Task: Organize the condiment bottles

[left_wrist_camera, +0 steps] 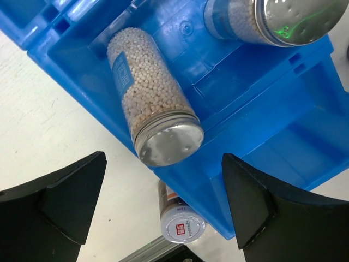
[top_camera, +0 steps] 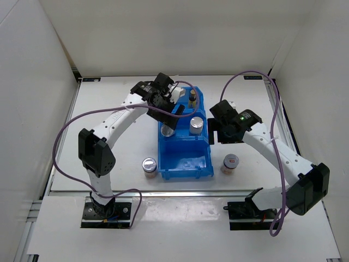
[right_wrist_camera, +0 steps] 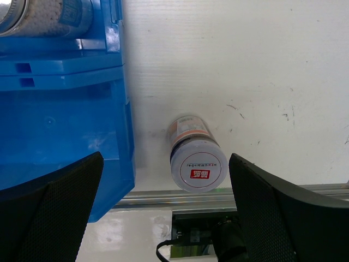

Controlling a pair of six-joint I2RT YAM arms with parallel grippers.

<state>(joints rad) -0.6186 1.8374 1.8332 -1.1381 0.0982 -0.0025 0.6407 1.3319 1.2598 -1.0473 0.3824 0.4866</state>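
Over shaker (left_wrist_camera: 158,109), left fingers (left_wrist_camera: 54,202) spread wide (empty)

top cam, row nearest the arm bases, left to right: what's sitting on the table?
left jar → blue bin → right jar. Both jars stand on the table outside the bin, one on each side of its near compartment.

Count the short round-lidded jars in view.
2. Left jar stands on the table left of the blue bin; right jar stands right of it. Others may be hidden.
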